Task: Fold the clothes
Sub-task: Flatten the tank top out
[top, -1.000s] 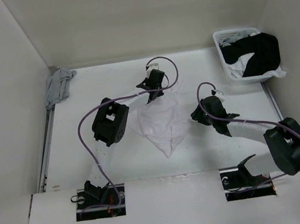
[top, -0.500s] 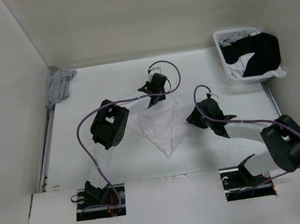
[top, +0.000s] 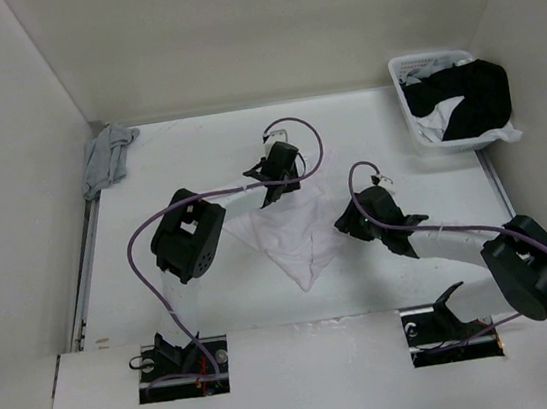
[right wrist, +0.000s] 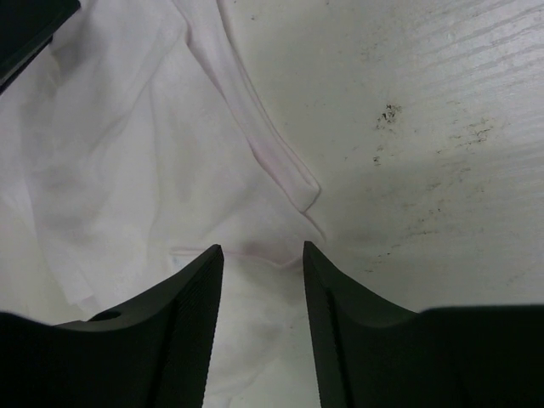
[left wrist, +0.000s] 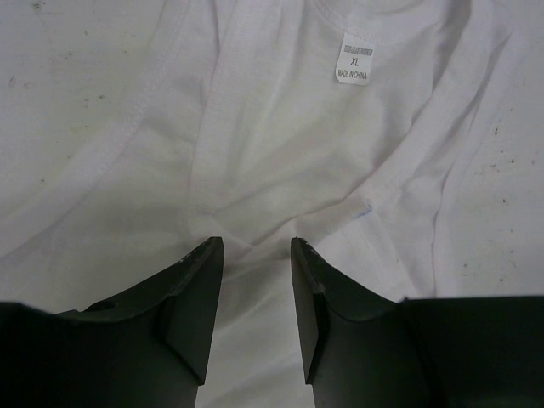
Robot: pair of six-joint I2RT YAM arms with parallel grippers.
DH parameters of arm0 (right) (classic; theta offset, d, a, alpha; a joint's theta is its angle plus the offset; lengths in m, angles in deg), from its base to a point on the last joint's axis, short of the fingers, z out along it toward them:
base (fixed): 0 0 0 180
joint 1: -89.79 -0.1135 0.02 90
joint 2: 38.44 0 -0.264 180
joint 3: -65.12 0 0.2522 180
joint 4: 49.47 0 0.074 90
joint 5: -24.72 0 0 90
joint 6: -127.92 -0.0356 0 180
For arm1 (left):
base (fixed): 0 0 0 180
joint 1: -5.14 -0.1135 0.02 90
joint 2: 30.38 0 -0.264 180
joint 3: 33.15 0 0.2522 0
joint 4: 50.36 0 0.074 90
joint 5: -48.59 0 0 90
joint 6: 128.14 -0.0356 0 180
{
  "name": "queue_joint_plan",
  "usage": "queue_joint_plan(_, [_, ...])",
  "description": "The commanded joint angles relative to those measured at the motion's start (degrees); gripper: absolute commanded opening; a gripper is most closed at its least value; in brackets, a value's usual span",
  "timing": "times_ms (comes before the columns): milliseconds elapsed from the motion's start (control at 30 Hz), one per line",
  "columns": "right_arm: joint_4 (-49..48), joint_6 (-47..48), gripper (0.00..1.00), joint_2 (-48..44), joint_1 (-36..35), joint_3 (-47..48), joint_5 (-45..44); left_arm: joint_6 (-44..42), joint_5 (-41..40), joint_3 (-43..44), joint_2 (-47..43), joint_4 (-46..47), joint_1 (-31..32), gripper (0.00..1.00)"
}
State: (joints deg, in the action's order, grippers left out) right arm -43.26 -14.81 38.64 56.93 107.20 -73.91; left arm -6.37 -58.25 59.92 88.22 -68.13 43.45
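Note:
The clothes [top: 293, 237], a white tank top, lie crumpled in a rough triangle at the table's middle, point toward the near edge. My left gripper [top: 271, 195] hovers over its far edge. In the left wrist view its jaws [left wrist: 257, 246] stand open above the fabric [left wrist: 280, 144], just short of the neck label [left wrist: 354, 59], with nothing pinched. My right gripper [top: 343, 226] is at the garment's right edge. It too is open [right wrist: 263, 251], with a folded hem [right wrist: 280, 170] of the top lying between and ahead of the fingers on the table.
A grey cloth [top: 108, 154] lies bunched at the far left corner. A white basket [top: 400, 77] with black garments [top: 466, 98] stands at the far right. Pale walls close in the table on three sides. Purple cables loop over both arms.
My left gripper's jaws have widened and it has drawn slightly nearer over the top. My right gripper has slid left toward the garment's right edge.

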Motion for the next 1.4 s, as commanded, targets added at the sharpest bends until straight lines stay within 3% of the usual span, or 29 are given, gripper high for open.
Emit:
queue_joint_plan(0, [1.4,-0.3,0.43,-0.7,-1.0,-0.1,-3.0,0.6,1.5,-0.9,-3.6,4.7,0.4,0.32])
queue_joint_plan(100, [1.1,-0.5,0.43,0.4,-1.1,-0.1,-2.5,1.1,3.7,-0.6,-2.2,4.8,-0.3,0.28])
queue_joint_plan(233, [1.5,-0.5,0.51,-0.1,-1.7,-0.3,-2.3,2.2,4.0,-2.0,-2.9,5.7,-0.8,0.28])
queue_joint_plan(500, [1.6,-0.8,0.25,1.5,-2.8,1.0,-1.7,3.4,4.5,-4.5,-6.2,7.2,-0.9,0.03])
queue_joint_plan(567, [1.6,-0.8,0.1,1.4,-3.2,1.0,-1.9,3.7,4.7,-5.6,-8.2,7.9,-1.0,0.0])
queue_joint_plan(800, [2.1,0.7,0.04,-7.6,-5.8,-0.2,-3.8,8.1,8.9,-13.1,-19.3,12.0,-3.4,0.0])
queue_joint_plan(1033, [11.1,5.1,0.05,-19.2,-11.7,-0.8,-3.9,12.8,9.9,-29.7,-39.4,13.2,-7.1,0.0])
queue_joint_plan(1167, [14.9,6.2,0.05,-26.7,-17.3,-3.2,-2.5,13.8,11.5,-44.4,-60.2,11.7,-11.7,0.0])
queue_joint_plan(1200, [15.6,7.3,0.07,-29.3,-21.1,-3.7,-1.0,14.3,12.5,-49.3,-69.6,8.9,-14.4,0.0])
queue_joint_plan(1367, [15.3,7.8,0.19,-28.8,-34.2,-1.5,6.2,14.1,14.6,-58.3,-95.2,-9.7,-24.2,0.02])
